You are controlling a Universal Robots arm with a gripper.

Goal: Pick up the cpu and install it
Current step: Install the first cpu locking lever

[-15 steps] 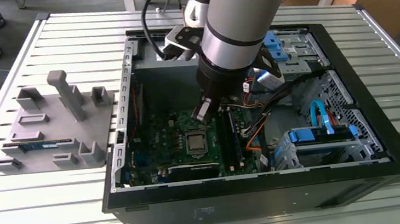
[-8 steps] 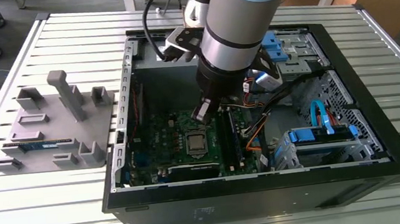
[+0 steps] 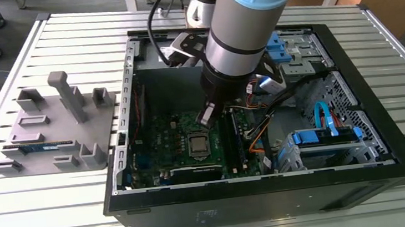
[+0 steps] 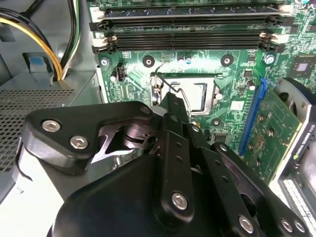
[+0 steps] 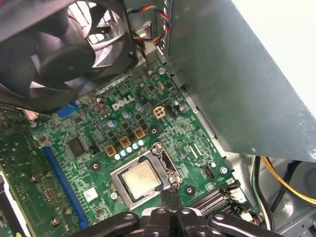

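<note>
Inside the computer case (image 3: pixel 270 196), the cpu (image 5: pixel 140 178) is seated in its socket (image 5: pixel 164 159); the gripper (image 5: pixel 170 196) is held just over the socket's edge, jaws together.

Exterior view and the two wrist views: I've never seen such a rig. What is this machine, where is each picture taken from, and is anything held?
The exterior view is taken from off the machine: a robot arm reaches into an open computer case on a slatted metal table. On the exterior view's left, a grey fixture plate carries a memory stick. Both wrist views come from cameras riding on the arm, looking past its gripper at the green motherboard. The cpu is not held: it lies in its socket on the board, with the gripper close beside it.
</note>
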